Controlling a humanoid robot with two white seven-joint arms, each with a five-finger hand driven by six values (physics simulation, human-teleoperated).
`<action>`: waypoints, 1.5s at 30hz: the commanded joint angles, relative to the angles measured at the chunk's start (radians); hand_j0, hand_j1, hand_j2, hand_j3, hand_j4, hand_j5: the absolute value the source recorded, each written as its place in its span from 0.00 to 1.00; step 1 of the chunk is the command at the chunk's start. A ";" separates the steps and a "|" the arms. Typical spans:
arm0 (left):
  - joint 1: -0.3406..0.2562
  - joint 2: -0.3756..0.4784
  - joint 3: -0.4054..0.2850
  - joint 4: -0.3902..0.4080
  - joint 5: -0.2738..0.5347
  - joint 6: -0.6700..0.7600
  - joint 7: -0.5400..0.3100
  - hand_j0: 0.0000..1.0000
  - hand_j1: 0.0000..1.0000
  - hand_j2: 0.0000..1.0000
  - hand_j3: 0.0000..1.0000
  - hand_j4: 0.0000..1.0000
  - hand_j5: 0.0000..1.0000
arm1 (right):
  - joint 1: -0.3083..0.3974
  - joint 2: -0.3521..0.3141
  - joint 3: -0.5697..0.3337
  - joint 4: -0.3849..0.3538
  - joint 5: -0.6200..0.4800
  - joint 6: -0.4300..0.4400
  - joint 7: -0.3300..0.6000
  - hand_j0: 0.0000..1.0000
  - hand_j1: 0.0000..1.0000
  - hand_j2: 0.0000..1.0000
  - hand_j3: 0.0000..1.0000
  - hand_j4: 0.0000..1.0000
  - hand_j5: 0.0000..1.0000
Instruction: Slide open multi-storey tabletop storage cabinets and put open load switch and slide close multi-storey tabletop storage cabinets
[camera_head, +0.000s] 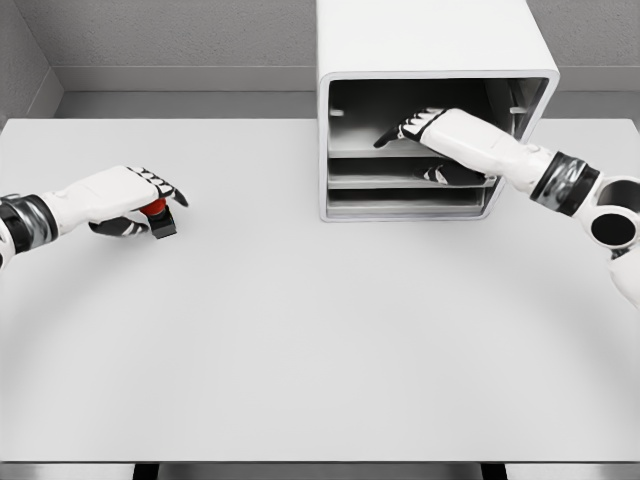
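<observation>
A white multi-storey cabinet (430, 60) stands at the table's back, right of the middle, its front showing stacked drawer trays. My right hand (415, 152) reaches into it. Its fingers (400, 130) lie on top of the upper tray (360, 152) and the thumb is held apart below that tray's front edge. At the left of the table, my left hand (152, 208) covers the load switch (158, 214), a small red part on a black base. The fingers curl over the switch and the thumb is beneath, so most of it is hidden.
The white table (320, 340) stretches wide in front of both hands. Grey walls close off the back, and the table's front edge runs along the bottom of the view.
</observation>
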 joint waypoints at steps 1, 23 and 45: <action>0.000 0.003 0.001 0.000 0.005 0.003 0.000 0.66 0.66 0.66 0.66 0.66 0.66 | 0.002 -0.001 0.012 0.006 -0.007 0.002 -0.001 0.75 0.75 0.75 0.75 0.75 0.75; 0.000 0.006 0.010 -0.024 0.009 0.003 0.000 0.39 0.39 0.39 0.39 0.39 0.39 | 0.037 -0.061 0.027 -0.086 -0.012 0.002 -0.002 0.77 0.77 0.77 0.77 0.77 0.77; 0.028 -0.003 0.062 -0.109 0.020 0.003 0.000 0.39 0.39 0.39 0.39 0.39 0.39 | 0.183 -0.160 -0.057 -0.266 -0.019 0.002 -0.004 0.77 0.77 0.77 0.77 0.77 0.77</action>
